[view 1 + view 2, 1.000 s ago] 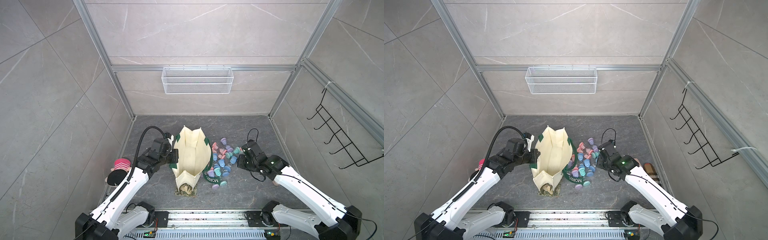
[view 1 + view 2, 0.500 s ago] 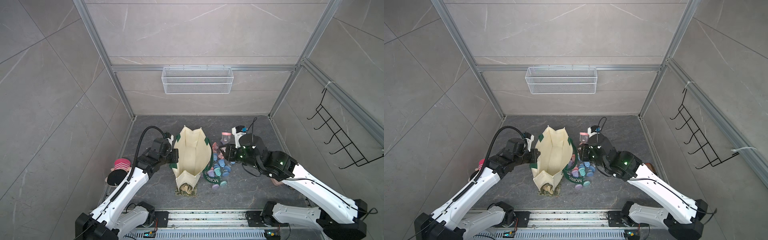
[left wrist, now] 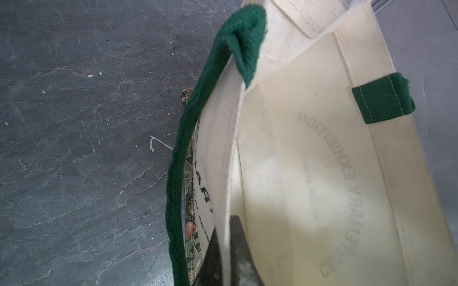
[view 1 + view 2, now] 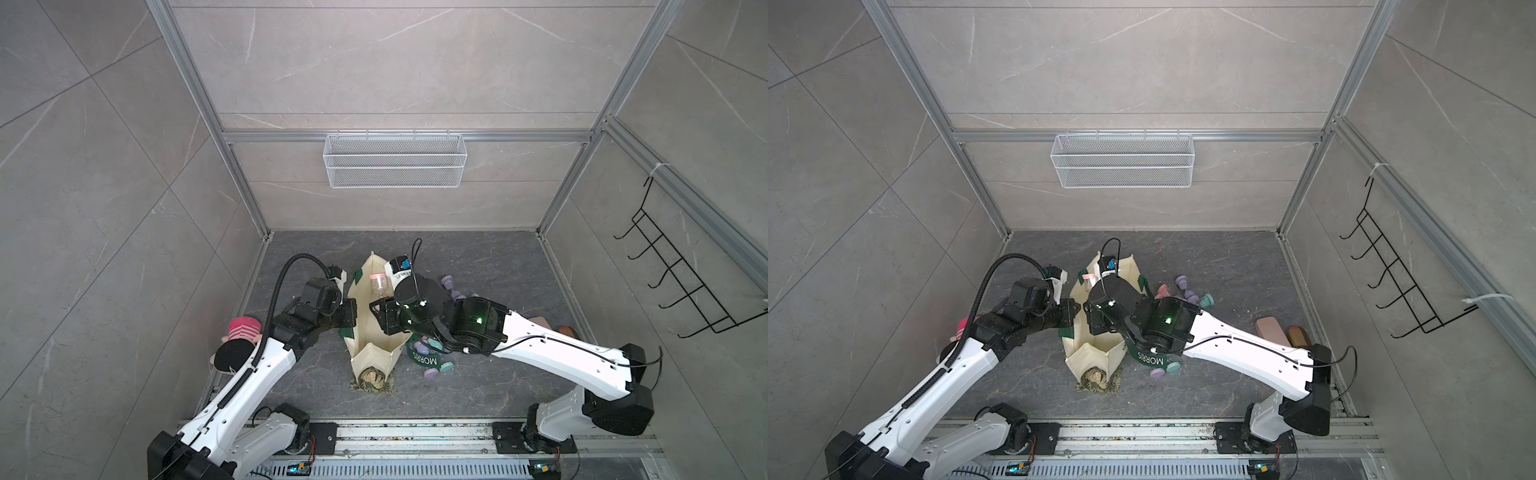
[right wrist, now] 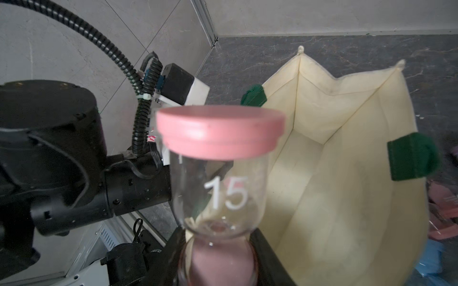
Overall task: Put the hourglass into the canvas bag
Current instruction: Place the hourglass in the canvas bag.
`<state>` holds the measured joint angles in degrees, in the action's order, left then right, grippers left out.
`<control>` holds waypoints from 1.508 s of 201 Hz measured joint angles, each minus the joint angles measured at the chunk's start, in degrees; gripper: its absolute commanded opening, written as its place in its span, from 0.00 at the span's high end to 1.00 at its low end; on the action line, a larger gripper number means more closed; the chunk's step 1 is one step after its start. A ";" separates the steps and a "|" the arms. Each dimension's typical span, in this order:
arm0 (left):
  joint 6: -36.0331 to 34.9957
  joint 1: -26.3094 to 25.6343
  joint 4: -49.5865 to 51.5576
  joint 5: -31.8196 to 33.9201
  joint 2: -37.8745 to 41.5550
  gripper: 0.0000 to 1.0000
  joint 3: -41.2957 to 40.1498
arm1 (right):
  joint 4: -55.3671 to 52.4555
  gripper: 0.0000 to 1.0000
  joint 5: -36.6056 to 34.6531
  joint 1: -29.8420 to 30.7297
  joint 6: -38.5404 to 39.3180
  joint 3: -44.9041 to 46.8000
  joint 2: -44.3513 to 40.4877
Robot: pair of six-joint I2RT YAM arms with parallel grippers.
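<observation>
Pink-capped hourglass [image 5: 219,195], open canvas bag [image 5: 347,185] beyond

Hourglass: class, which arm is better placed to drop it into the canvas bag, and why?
Right. The right gripper grips the pink-capped hourglass over the canvas bag's mouth; the left gripper is shut on the bag's rim.

This is a robotics lab test cell, not a lived-in room. Grey stone-look wall panels [image 4: 395,62] are boxed in by bare aluminium framing [image 4: 519,136], seen in both top views. At the bottom of the frame, two white and black robot arms, the left arm [image 4: 257,374] and the right arm [image 4: 561,353], are bolted to a metal rail [image 4: 415,434] with small lit circuit boards [image 4: 299,469] below it. A white wire basket [image 4: 395,160] hangs at centre on the back wall, and a black hook rack [image 4: 685,266] at the right. On the dark worktop [image 4: 490,266] lie staged props: a canvas bag [image 4: 372,353], small pastel timers [image 4: 1187,291] and a soft doll [image 4: 239,340].
</observation>
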<state>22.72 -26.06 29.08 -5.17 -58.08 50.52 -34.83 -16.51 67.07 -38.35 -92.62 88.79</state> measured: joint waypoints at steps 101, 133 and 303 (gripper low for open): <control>0.26 0.07 0.02 -0.66 0.79 1.00 -0.31 | -1.46 1.00 3.54 -2.32 -4.33 -3.41 12.83; 0.26 0.07 0.02 -1.01 0.96 1.00 -0.33 | -1.81 1.00 5.44 -3.80 -5.73 -3.37 15.82; 0.61 0.50 0.42 -0.42 0.96 1.00 -0.55 | -5.11 0.67 10.43 -7.32 -9.11 -3.37 27.47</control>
<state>23.33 -25.56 29.50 -5.58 -57.12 49.98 -39.94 -6.09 59.75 -47.46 -95.98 116.27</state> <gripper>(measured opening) 0.055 0.404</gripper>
